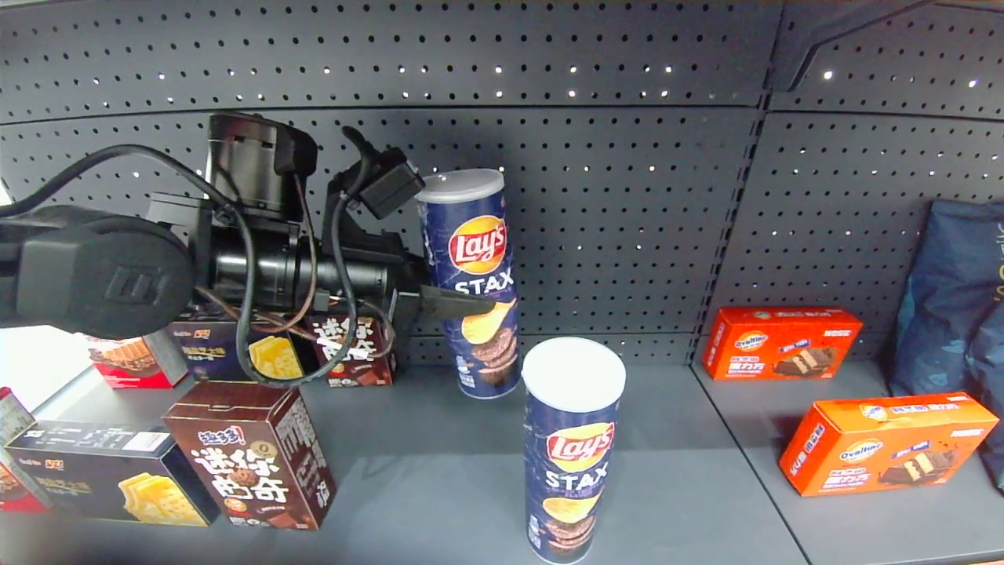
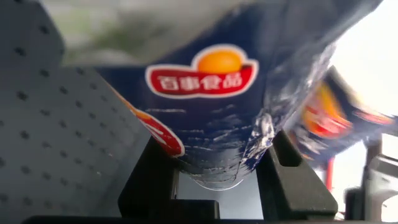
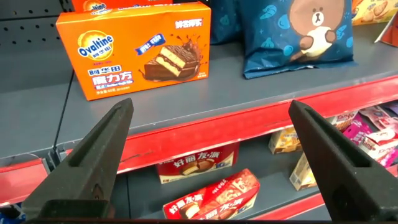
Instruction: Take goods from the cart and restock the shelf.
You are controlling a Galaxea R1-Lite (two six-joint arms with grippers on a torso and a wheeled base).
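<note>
A blue chips can (image 1: 473,282) with a white lid is held slightly tilted above the grey shelf (image 1: 690,486), in front of the pegboard wall. My left gripper (image 1: 439,300) is shut on its middle from the left. In the left wrist view the same blue chips can (image 2: 217,118) sits clamped between the two black fingers (image 2: 144,186). A second identical can (image 1: 571,447) stands upright nearer the shelf's front, free of any gripper. My right gripper (image 3: 210,106) hangs open and holds nothing, in front of the shelf's red edge (image 3: 205,127).
Brown and dark snack boxes (image 1: 259,455) crowd the shelf's left side. Two orange cake boxes (image 1: 780,341) lie on the right, with blue bags (image 1: 953,290) beyond them. In the right wrist view an orange box (image 3: 134,50) and a bear-print bag (image 3: 298,34) sit above a lower shelf of red boxes (image 3: 214,196).
</note>
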